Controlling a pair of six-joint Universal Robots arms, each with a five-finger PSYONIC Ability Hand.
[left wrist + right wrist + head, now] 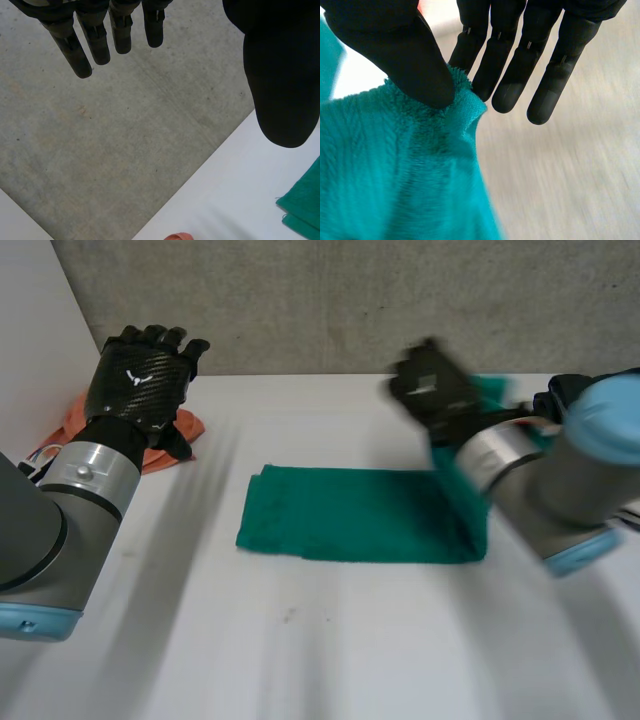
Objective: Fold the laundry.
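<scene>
A green towel (360, 515) lies folded on the white table (330, 640) in the head view. Its right end rises toward my right hand (435, 390), which is lifted above the table's far right. In the right wrist view that hand (395, 50) pinches a corner of the towel (395, 175) between thumb and a finger, the other fingers straight. My left hand (140, 375) hovers at the far left with straight fingers (100, 40) and holds nothing. An edge of the towel (305, 200) lies below its thumb.
An orange cloth (185, 430) lies crumpled at the table's far left, under my left hand; a bit of it (177, 236) shows at the table edge. A grey concrete wall (350, 300) runs behind the table.
</scene>
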